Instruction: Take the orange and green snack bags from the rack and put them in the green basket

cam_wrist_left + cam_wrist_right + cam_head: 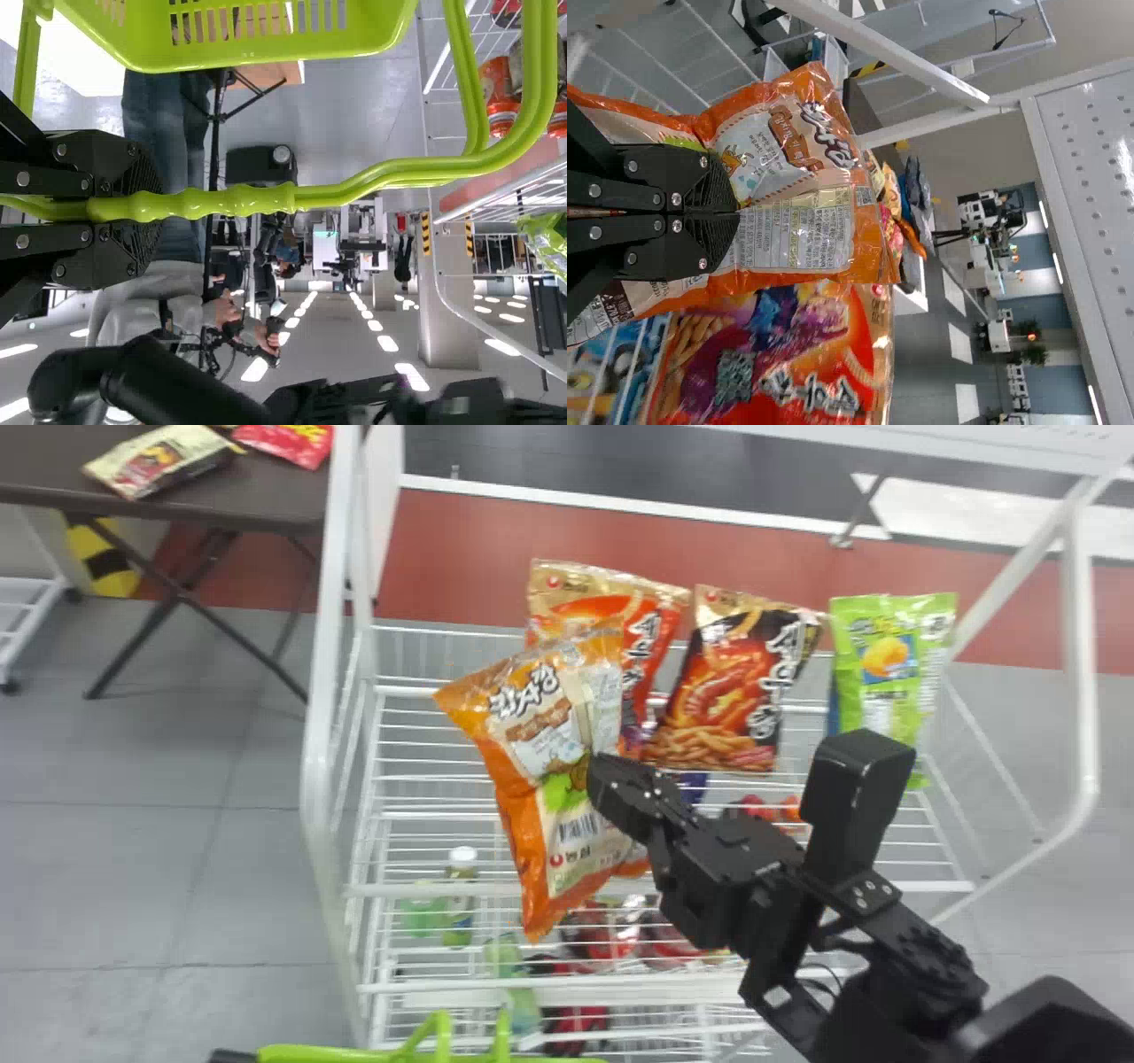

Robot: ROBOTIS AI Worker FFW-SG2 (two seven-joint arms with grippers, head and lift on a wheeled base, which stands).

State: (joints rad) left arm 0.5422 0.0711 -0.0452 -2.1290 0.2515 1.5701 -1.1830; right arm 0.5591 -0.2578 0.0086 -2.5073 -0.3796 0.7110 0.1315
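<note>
The right gripper (pixel 602 779) is clamped on the orange snack bag (pixel 576 872), its fingers pinching the packet — held up in front of the red snack bag (pixel 651 633) at the rack (pixel 328 646). The left gripper (pixel 232 1057) grips the handle (pixel 337 1055) of the green basket (pixel 310 55) — while the green snack bag (pixel 886 624) is on the rack's right side, near the black-and-red bag (pixel 731 682).

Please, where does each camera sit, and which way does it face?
Head view: on the head, facing forward and down onto the rack; right pincer and arm show.
Left wrist view: on that wrist, facing along the left pincer past the green basket into the room.
Right wrist view: on that wrist, facing past the right pincer and orange bag.
Head and right wrist views share both.
</note>
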